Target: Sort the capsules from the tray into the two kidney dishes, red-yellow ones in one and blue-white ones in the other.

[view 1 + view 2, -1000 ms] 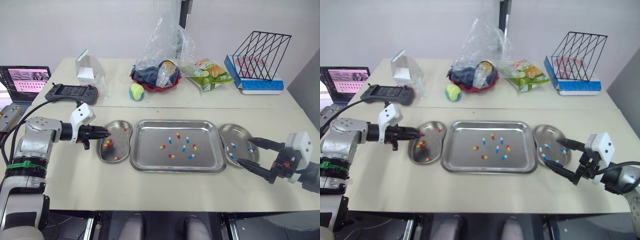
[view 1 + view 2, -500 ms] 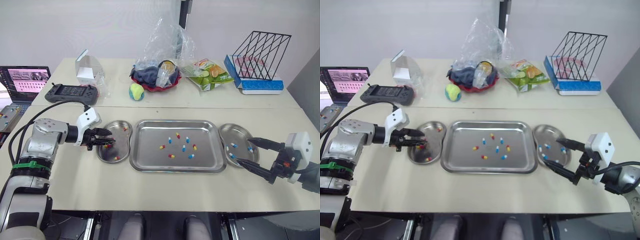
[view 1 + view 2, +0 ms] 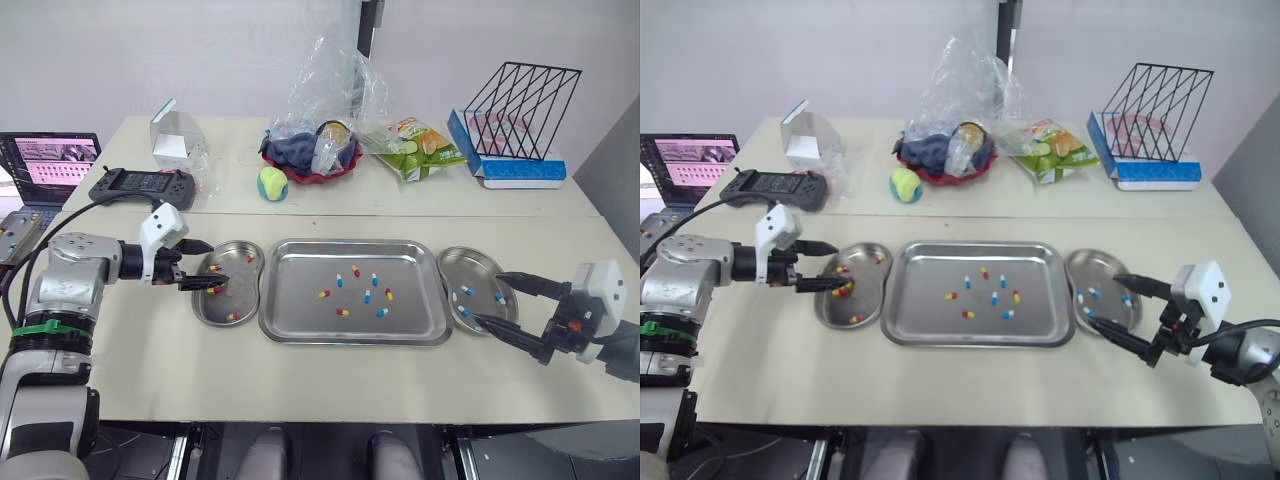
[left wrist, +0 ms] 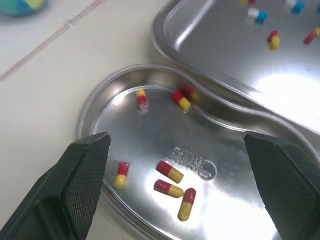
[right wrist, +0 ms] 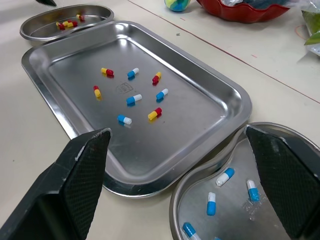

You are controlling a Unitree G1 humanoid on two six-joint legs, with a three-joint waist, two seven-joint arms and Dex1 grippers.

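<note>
The steel tray (image 3: 410,270) lies mid-table with several red-yellow and blue-white capsules (image 3: 367,296) scattered in it. To its left, the left kidney dish (image 3: 240,285) holds several red-yellow capsules (image 4: 169,171). My left gripper (image 3: 205,265) hovers open over that dish's left part, nothing between its fingers. The right kidney dish (image 3: 480,270) holds a few blue-white capsules (image 5: 226,175). My right gripper (image 3: 487,298) hangs open over that dish's near right side, holding nothing.
Along the back of the table are a laptop (image 3: 50,160), a game controller (image 3: 142,185), a white box (image 3: 175,138), a tennis ball (image 3: 273,183), a red bowl under a plastic bag (image 3: 315,150), a snack bag (image 3: 415,148) and a wire rack (image 3: 525,95).
My left gripper's fingers have spread from nearly shut to wide open over the left dish. The right arm has not moved.
</note>
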